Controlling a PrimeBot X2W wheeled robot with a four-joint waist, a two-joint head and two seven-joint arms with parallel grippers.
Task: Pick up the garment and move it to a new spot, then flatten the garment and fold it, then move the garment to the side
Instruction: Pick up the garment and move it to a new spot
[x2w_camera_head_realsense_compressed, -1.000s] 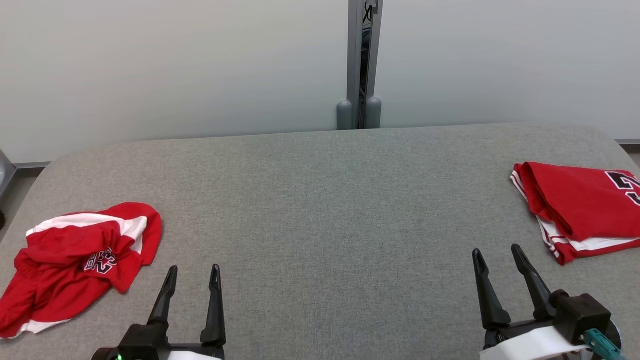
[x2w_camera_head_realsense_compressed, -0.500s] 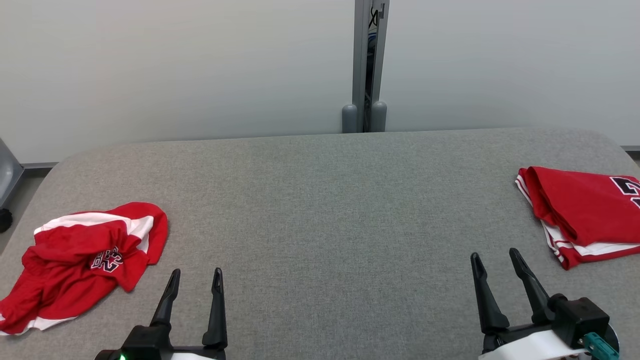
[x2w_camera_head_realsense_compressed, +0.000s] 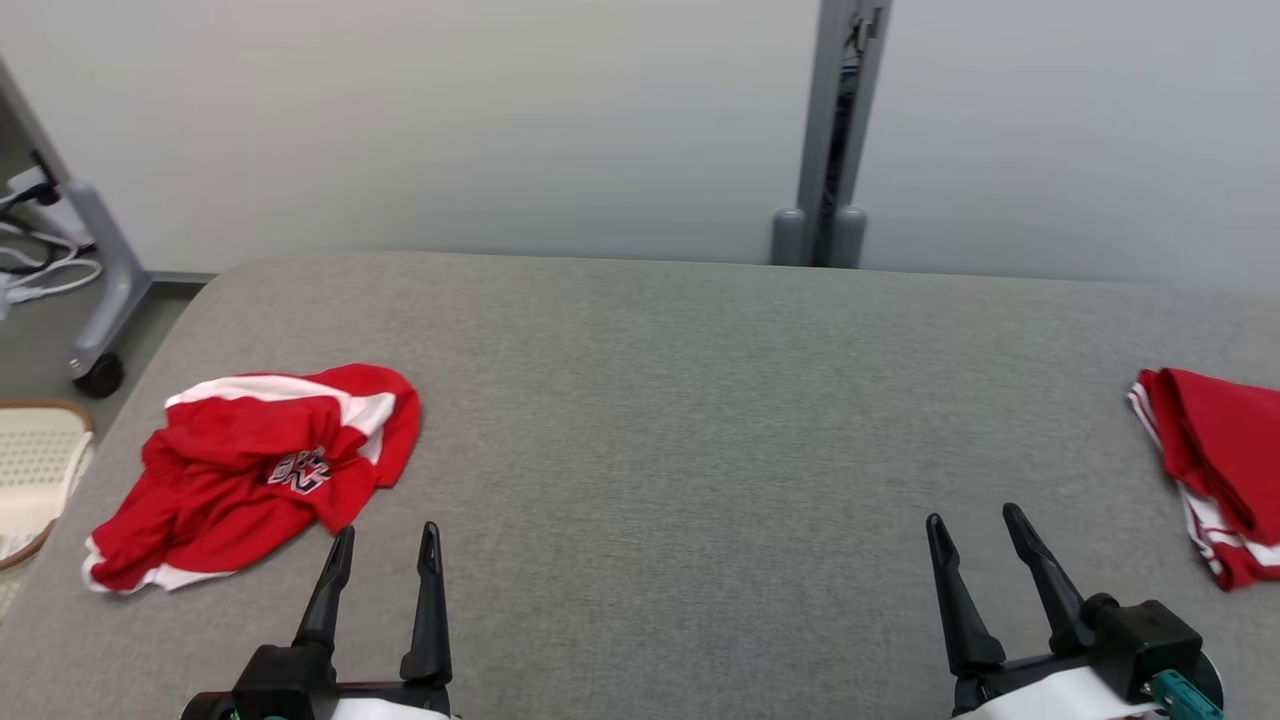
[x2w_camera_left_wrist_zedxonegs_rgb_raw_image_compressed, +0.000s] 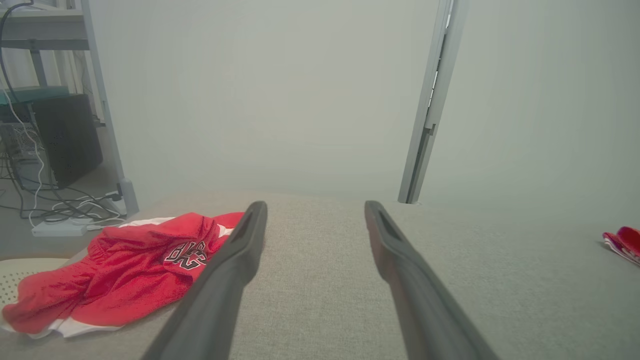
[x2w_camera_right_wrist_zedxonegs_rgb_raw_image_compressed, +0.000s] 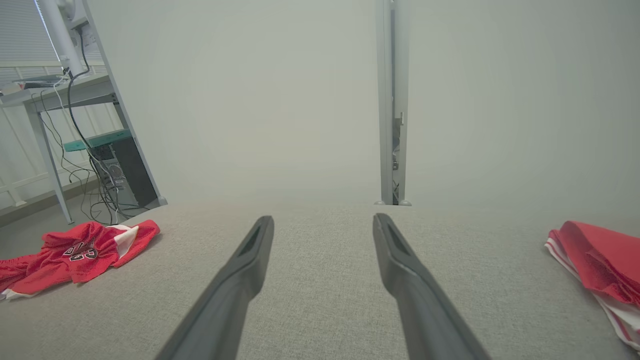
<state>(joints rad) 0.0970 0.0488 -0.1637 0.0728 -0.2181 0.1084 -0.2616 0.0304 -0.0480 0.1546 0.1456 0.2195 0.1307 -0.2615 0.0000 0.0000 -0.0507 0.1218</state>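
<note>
Head view: crumpled garment (x2w_camera_head_realsense_compressed: 255, 465) lies untouched at the left end of the surface (x2w_camera_head_realsense_compressed: 650, 400); left fingers (x2w_camera_head_realsense_compressed: 429, 600) spread empty near it, right fingers (x2w_camera_head_realsense_compressed: 958, 590) likewise beside a folded garment (x2w_camera_head_realsense_compressed: 1205, 470). Pick-up seems pending: reach left, pinch a fold.

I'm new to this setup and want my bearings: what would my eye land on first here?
The crumpled red garment on the left of the grey table stands out first, matched by a folded red garment at the table's right edge. In the foreground, the left gripper and right gripper both stand open and empty over the bare table.
</note>
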